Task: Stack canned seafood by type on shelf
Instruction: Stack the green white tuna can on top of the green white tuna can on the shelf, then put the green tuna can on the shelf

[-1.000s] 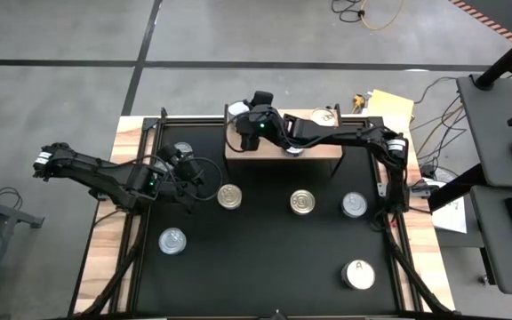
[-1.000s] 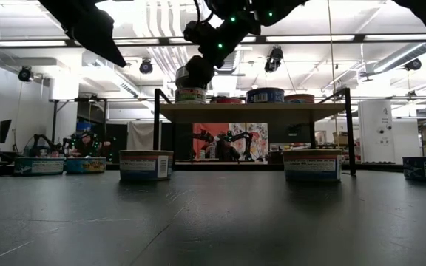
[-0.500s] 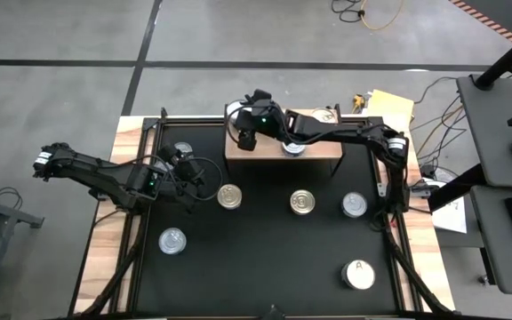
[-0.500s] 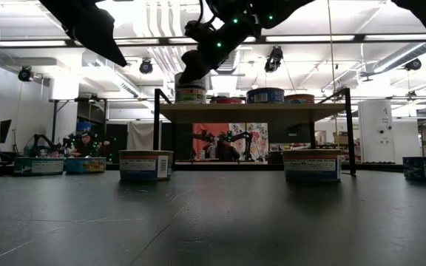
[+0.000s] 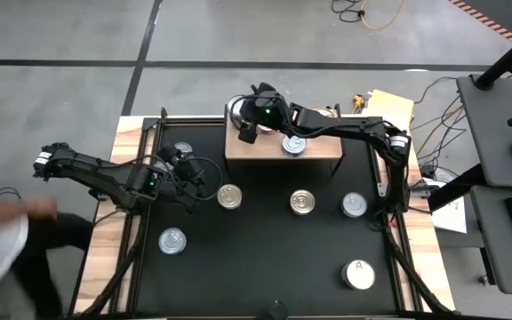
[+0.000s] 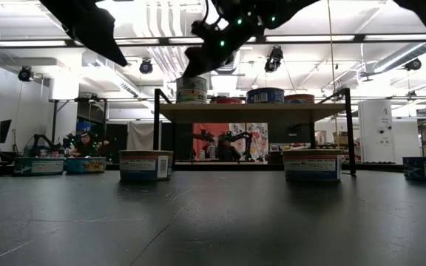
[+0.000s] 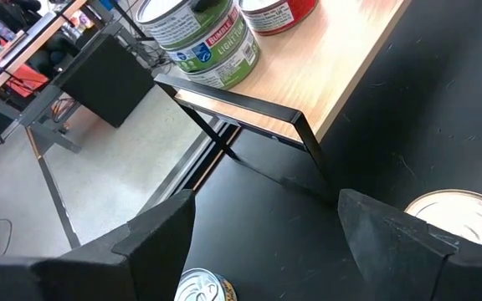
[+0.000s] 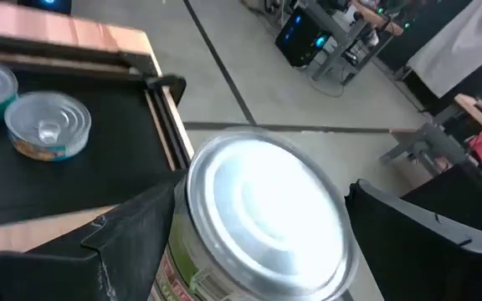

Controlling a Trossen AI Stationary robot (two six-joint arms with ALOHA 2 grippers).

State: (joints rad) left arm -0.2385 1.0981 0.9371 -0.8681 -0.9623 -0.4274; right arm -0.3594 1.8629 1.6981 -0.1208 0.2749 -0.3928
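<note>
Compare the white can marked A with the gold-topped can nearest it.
The A can has a white, lettered lid; the gold-topped can a golden one. The A can looks wider. The A can sits near the table's front edge, the gold-topped can nearer the shelf. Both stand upright.

2 dark arms (green lights)

The right gripper (image 5: 241,118) has opened and lifted off the stacked cans (image 6: 191,89) — a person (image 5: 7,236) has appeared.
</note>
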